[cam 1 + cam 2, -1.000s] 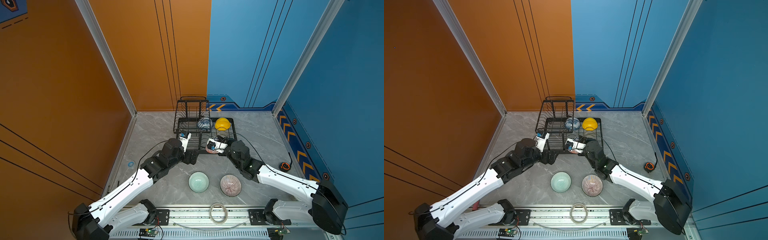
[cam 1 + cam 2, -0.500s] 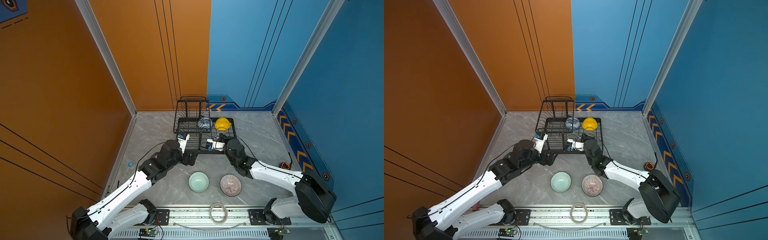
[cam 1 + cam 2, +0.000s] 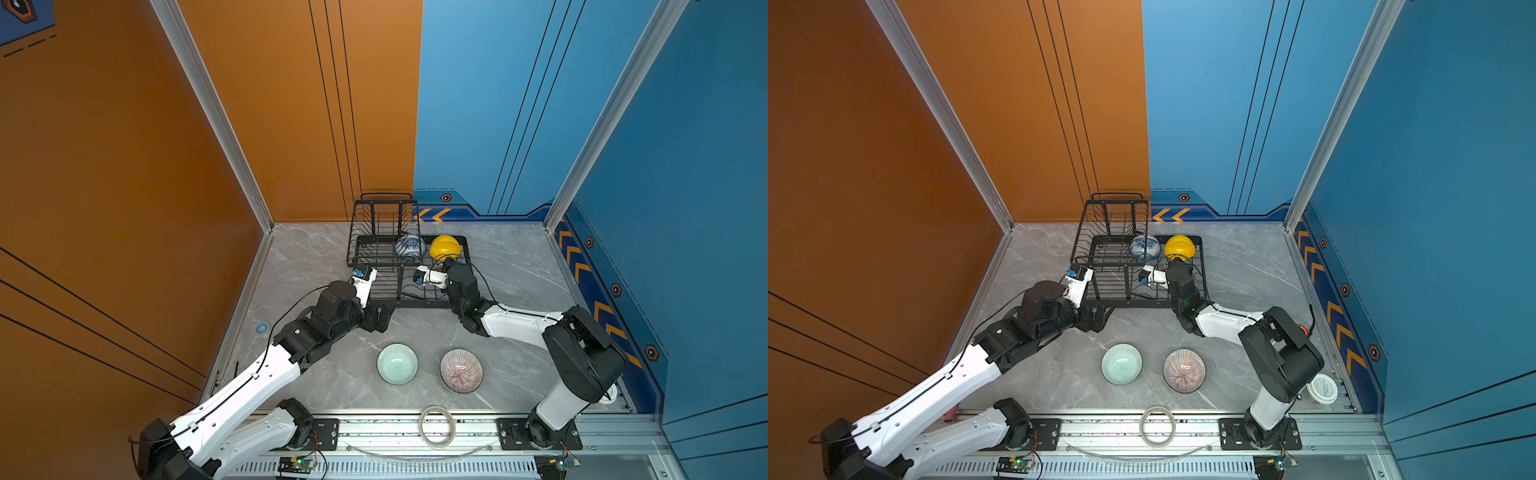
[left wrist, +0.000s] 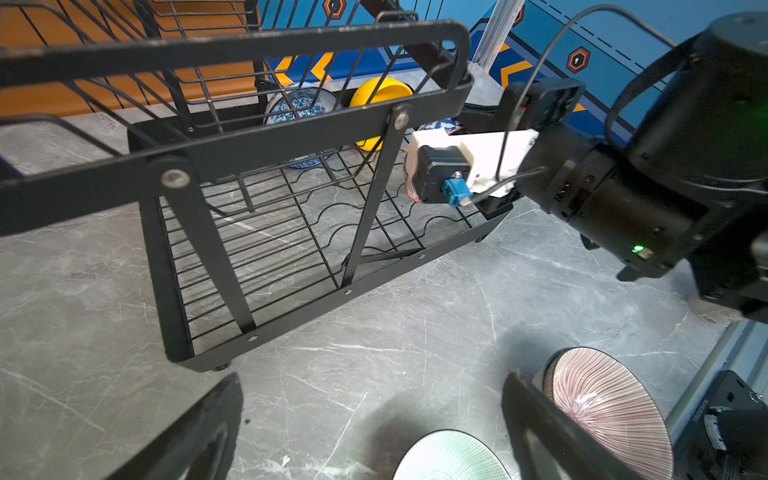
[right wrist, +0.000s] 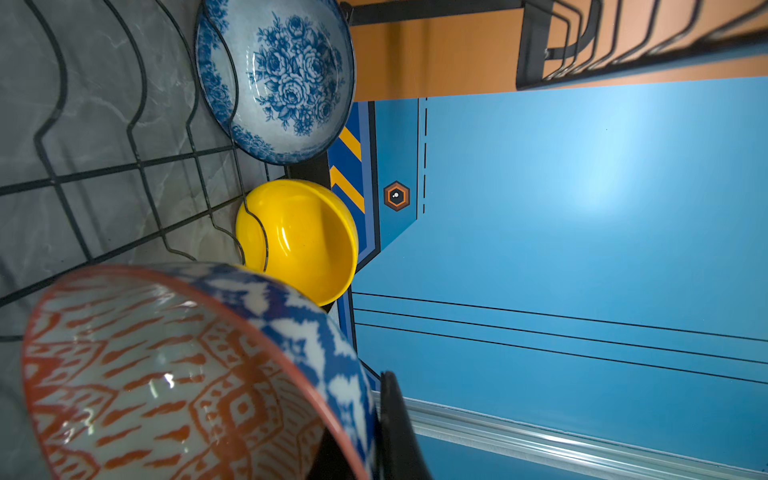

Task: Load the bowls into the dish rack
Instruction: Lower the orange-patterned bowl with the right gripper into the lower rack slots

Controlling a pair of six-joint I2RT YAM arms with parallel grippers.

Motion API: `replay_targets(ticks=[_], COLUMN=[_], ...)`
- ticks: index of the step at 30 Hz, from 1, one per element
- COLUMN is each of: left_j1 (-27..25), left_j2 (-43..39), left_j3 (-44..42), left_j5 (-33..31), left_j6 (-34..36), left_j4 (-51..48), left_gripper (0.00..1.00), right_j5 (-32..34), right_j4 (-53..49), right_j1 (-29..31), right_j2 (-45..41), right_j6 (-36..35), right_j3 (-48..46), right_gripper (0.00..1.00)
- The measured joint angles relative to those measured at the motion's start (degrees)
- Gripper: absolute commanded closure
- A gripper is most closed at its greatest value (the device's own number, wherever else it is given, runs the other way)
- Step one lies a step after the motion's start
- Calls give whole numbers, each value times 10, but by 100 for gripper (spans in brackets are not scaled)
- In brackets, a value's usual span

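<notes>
Right wrist view: the right fingers [image 5: 399, 428] were clamped on the rim of the orange-white diamond bowl [image 5: 166, 374], which was tilted over the base wires of the dish rack [image 5: 528, 50]. The blue floral bowl [image 5: 282, 75] and yellow bowl [image 5: 303, 241] stood on edge in the rack's rear slots. In both top views, the pale green bowl [image 3: 397, 363] and pink striped bowl [image 3: 461, 370] sat upright on the bench [image 3: 316, 257], in front of the rack and apart from it. The left fingers [image 4: 195, 432] stood wide apart and empty, just in front of the rack.
</notes>
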Motion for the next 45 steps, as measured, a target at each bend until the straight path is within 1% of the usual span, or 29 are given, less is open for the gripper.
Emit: replay_targets(ticks=[9, 17, 26, 37, 45], left_j1=[0, 0, 3, 4, 10], left_j2=[-6, -9, -12, -25, -29], left_j3=[0, 0, 0, 0, 0], left_j5=[0, 0, 0, 0, 0], left_j6=[0, 0, 0, 0, 0], left_j4=[-3, -6, -15, -25, -30], left_gripper=[2, 2, 2, 2, 2], right_j5=[14, 23, 23, 17, 4], right_j4=[68, 113, 137, 143, 165], right_j1=[-11, -10, 3, 13, 16], right_j2=[96, 150, 181, 205, 241], right_j6=[-41, -68, -88, -90, -94], right_j3=[56, 95, 124, 151, 174], right_gripper=[100, 100, 100, 100, 100])
